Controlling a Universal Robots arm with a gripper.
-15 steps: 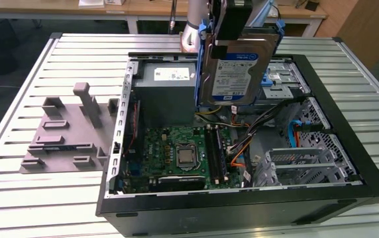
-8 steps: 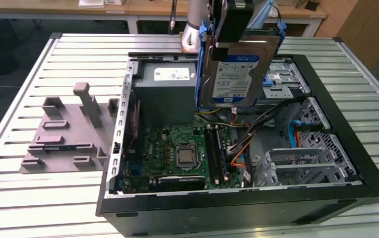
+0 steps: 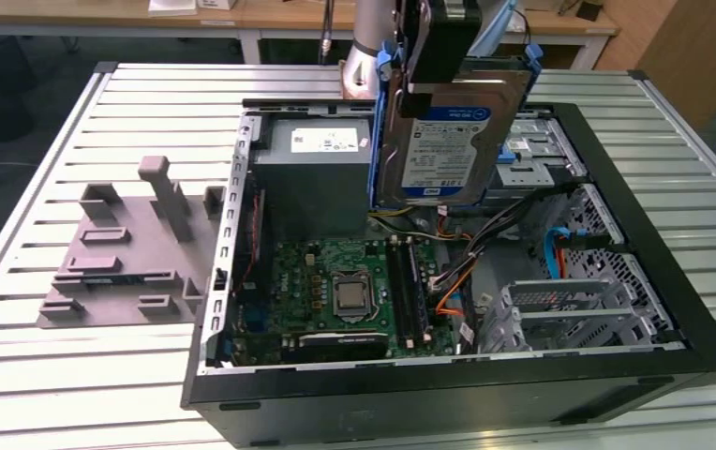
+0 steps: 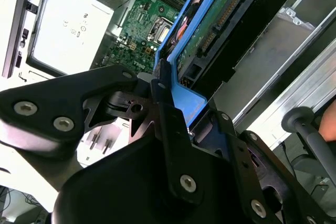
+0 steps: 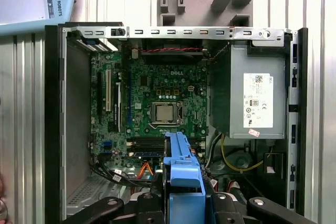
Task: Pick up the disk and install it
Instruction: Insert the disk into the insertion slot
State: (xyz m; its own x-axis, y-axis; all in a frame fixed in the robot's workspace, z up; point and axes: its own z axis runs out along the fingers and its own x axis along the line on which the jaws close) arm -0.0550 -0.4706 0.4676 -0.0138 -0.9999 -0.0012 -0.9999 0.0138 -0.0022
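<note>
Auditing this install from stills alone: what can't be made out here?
Exterior view: the disk hides part of the drive bay behind it, and the gripper covers the disk's top edge.
First wrist view: the disk is edge-on, so its broad faces are unseen.

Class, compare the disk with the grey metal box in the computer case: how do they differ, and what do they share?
Pose: the disk hangs upright over the computer case, clamped in the pincer; the grey metal box sits inside it.
Look: the disk has a blue carrier and white-and-blue label; the box is plain grey with a white sticker.
Size: the box is bulkier.
Both are rectangular and labelled.
</note>
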